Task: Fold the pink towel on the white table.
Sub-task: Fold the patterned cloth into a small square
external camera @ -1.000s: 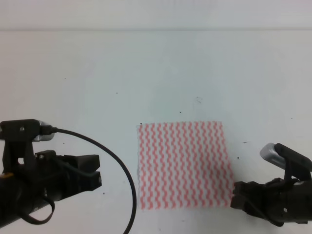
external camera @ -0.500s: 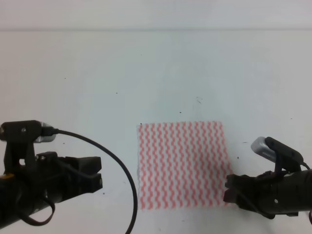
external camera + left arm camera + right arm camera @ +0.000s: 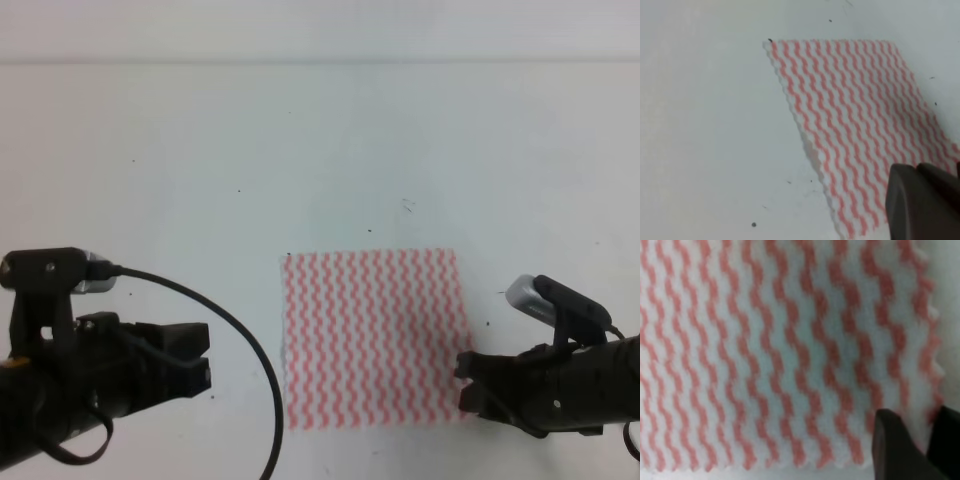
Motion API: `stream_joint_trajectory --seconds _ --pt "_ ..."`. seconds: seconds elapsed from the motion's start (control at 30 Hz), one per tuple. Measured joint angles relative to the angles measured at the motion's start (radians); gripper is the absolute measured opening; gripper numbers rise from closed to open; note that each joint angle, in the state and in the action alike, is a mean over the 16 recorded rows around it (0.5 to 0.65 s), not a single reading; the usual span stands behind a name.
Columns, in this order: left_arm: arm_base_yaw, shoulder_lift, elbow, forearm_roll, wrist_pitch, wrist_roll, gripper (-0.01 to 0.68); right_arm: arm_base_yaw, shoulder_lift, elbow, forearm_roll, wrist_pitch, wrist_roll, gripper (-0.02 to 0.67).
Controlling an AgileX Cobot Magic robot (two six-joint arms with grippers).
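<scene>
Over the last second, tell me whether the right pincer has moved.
Yes. In the high view the right pincer has crept leftward onto the near right corner of the pink towel, which has stayed put on the white table.

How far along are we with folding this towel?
No fold is made: the pink towel lies flat and fully spread on the white table. In hand: the right tool is at the towel's near right corner, its fingertips over the cloth edge, apparently open, no grip visible. The left tool sits clear of the towel. Left: grasp, lift, fold over.
</scene>
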Motion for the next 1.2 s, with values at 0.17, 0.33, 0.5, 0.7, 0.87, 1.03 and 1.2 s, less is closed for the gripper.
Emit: stream_joint_trajectory --seconds 0.17,0.33,0.5,0.7,0.87,1.03,1.2 --pt "0.0 -0.001 0.0 0.001 0.004 0.017 -0.004 0.0 0.002 -0.006 0.002 0.002 -0.001 0.077" --pt "0.0 -0.001 0.0 0.002 0.012 0.06 -0.004 0.0 -0.004 -0.024 0.008 0.021 -0.001 0.021" --pt "0.0 0.0 0.0 0.002 0.014 0.129 -0.004 0.001 -0.014 -0.055 0.009 0.045 -0.002 -0.014" --pt "0.0 0.014 0.0 0.0 0.009 0.227 -0.004 0.001 -0.028 -0.105 0.011 0.059 -0.01 -0.016" --pt "0.0 0.038 0.0 -0.017 0.007 0.324 -0.004 0.001 -0.033 -0.137 0.008 0.034 -0.023 -0.017" --pt "0.0 0.072 0.0 -0.1 0.021 0.472 -0.004 0.001 -0.034 -0.16 0.006 -0.001 -0.04 -0.017" --pt "0.0 0.104 0.0 -0.239 0.067 0.68 -0.003 0.001 -0.033 -0.177 0.005 -0.036 -0.052 -0.017"
